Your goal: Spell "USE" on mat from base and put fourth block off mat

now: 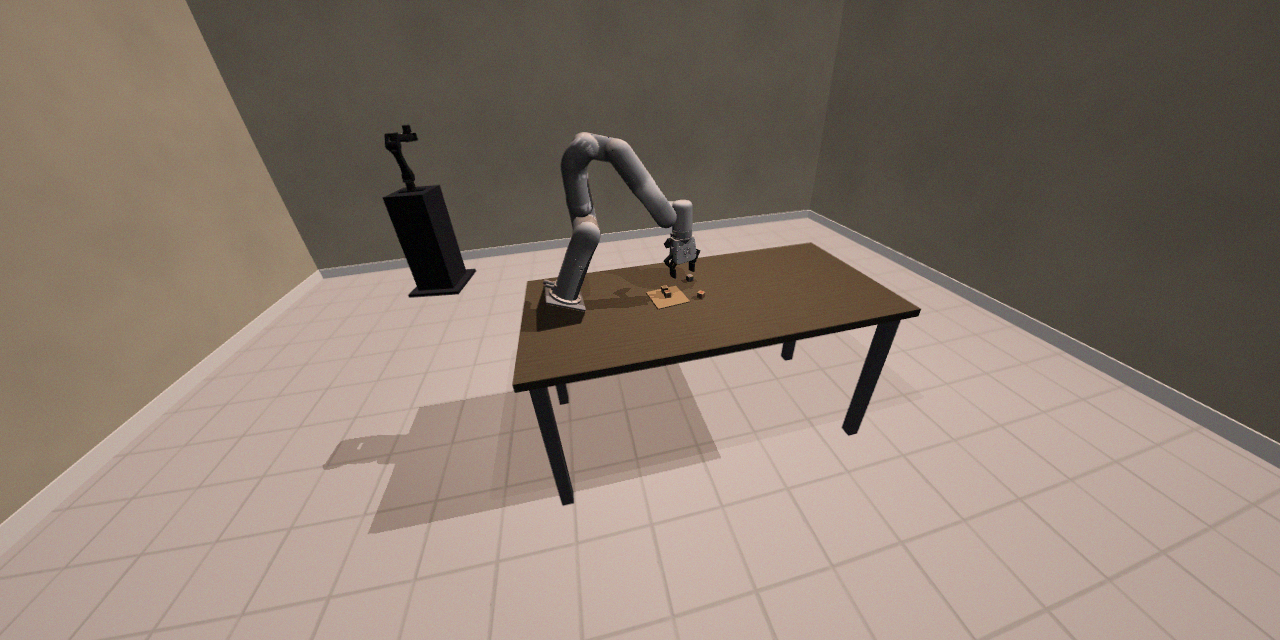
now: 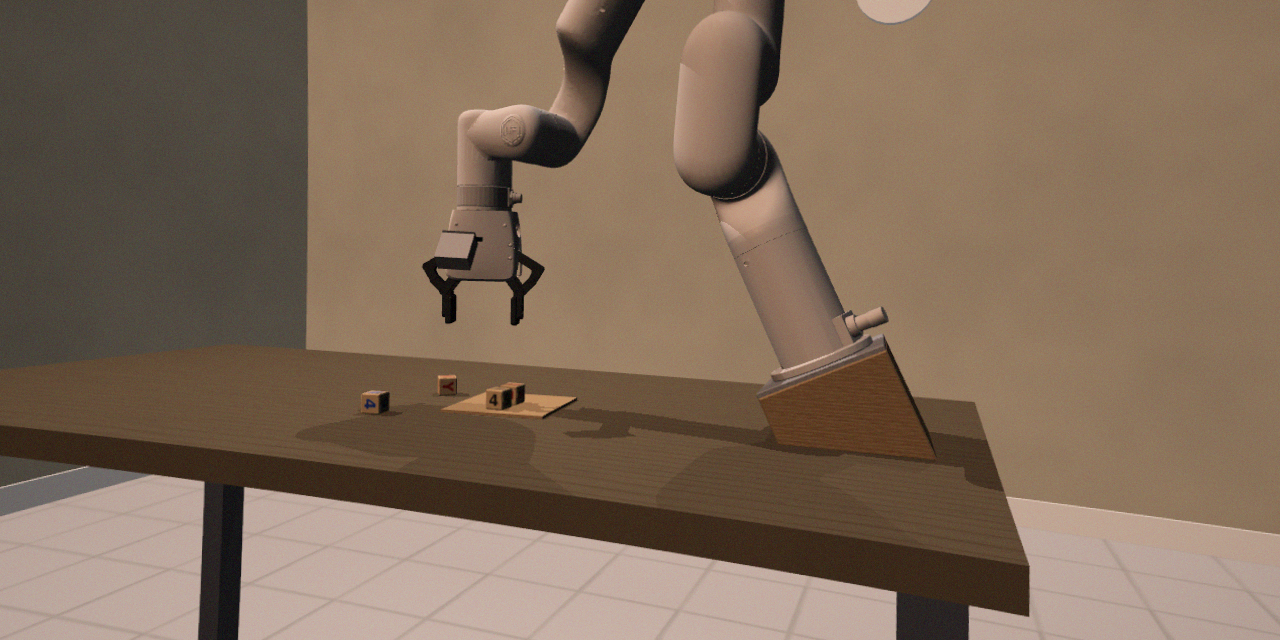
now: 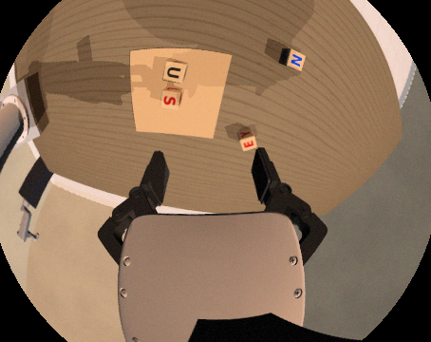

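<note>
A tan mat (image 3: 184, 93) lies on the brown table. The U block (image 3: 176, 72) and the S block (image 3: 170, 99) sit side by side on it; they also show in the exterior view as a pair (image 2: 504, 396) on the mat (image 2: 513, 406). The E block (image 3: 248, 141) with a red letter lies off the mat on the table, and also shows in the exterior view (image 2: 446, 384). The N block (image 3: 294, 60) (image 2: 374, 401) with a blue letter lies farther away, off the mat. My gripper (image 3: 209, 160) (image 2: 479, 309) is open and empty, high above the table, over the area by the E block.
The arm's wedge-shaped wooden base (image 2: 845, 408) stands on the table near the mat. In the top view the mat (image 1: 668, 299) lies around the middle of the table's depth. A black pedestal with a small jointed arm stands on the floor beyond the table.
</note>
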